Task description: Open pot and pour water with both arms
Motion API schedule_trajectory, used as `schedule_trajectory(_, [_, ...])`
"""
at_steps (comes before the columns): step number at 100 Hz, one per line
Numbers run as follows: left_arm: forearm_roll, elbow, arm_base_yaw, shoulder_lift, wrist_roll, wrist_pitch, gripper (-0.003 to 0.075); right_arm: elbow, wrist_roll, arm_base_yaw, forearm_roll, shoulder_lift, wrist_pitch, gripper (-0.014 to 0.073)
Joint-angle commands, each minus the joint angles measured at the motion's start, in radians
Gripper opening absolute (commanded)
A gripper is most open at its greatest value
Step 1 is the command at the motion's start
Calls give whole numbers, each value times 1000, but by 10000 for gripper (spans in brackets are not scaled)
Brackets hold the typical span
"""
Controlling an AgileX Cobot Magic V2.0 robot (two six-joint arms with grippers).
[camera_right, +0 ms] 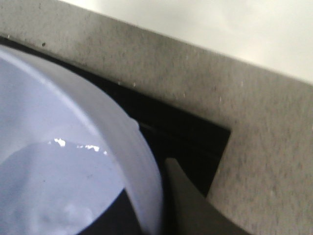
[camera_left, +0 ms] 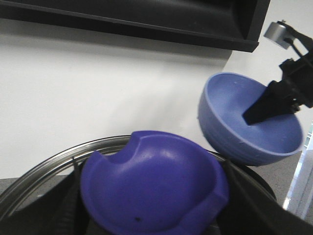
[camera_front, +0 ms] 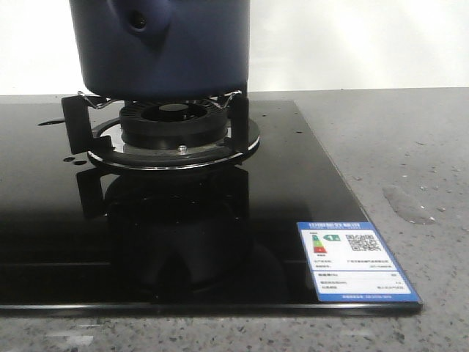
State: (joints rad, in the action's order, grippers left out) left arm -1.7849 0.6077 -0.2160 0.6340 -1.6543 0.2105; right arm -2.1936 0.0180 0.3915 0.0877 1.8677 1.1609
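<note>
The dark navy pot (camera_front: 165,44) stands on the gas burner (camera_front: 174,121), its stub handle socket (camera_front: 137,20) facing me; its top is cut off by the frame. Neither gripper shows in the front view. My left gripper (camera_left: 151,196) is shut on the purple knob (camera_left: 156,181) of the steel-rimmed lid (camera_left: 44,164) and holds it in front of the white wall. My right gripper (camera_left: 274,100) is shut on the rim of the lighter blue bowl (camera_left: 244,132), which is tilted in the air. In the right wrist view the bowl (camera_right: 73,147) holds water (camera_right: 54,191), its wall between the jaws (camera_right: 156,205).
The black glass cooktop (camera_front: 183,242) carries an energy label (camera_front: 355,257) at its front right corner. Grey speckled counter (camera_front: 410,161) lies around it, with a wet patch (camera_front: 407,202) on the right. A black range hood (camera_left: 146,17) hangs above the white wall.
</note>
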Motion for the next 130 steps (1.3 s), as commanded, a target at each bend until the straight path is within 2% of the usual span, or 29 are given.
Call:
schedule_trajectory(1, [-33, 35, 2, -3, 8, 35, 262, -40, -4, 32, -62, -50, -151, -39])
schedule_trajectory(27, [-33, 35, 2, -3, 8, 35, 262, -40, -5, 137, -329, -36, -293, -39])
schedule_trajectory(40, [-31, 35, 2, -3, 8, 35, 262, -38, -6, 171, -470, -12, -298, -39])
schedule_trajectory(72, [-27, 35, 2, -3, 8, 35, 262, -38, -50, 220, -633, 21, -299, -39])
schedule_trajectory(82, [-27, 35, 2, -3, 8, 35, 262, -38, -101, 246, -749, 21, -303, -39])
schedule_trajectory(100, [-23, 35, 2, -3, 8, 35, 262, -38, -113, 283, -878, 21, -301, -39])
schedule_trajectory(114, [-23, 35, 2, -3, 8, 35, 262, -38, -170, 317, -1017, 21, -293, -39])
schedule_trajectory(130, [-23, 35, 2, -3, 8, 35, 262, -38, -178, 367, -1181, 23, -293, -39])
